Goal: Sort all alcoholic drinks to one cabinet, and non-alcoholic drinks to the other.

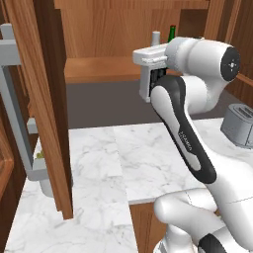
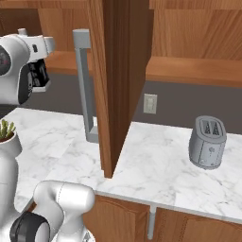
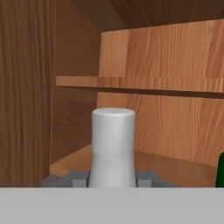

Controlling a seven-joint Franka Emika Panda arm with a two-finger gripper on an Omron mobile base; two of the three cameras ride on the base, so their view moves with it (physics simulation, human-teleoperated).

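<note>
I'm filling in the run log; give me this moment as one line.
gripper: shut on white-topped bottle | place: inside open cabinet | green bottle beside | toaster on counter

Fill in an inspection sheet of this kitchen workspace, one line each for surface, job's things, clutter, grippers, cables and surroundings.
Surface: white marble counter, bare in front of the arm.
Job's things: a pale necked item sits between the fingers inside the upper cabinet; which drink it is cannot be told. A green bottle stands in the same cabinet, apart from it.
Clutter: grey toaster and a potted plant on the counter.
Grippers: gripper shut on the pale necked item, raised at cabinet height.
Cables: nothing seen.
Surroundings: open wooden cabinet door with a grey handle, a shelf inside the cabinet, a wall outlet.
</note>
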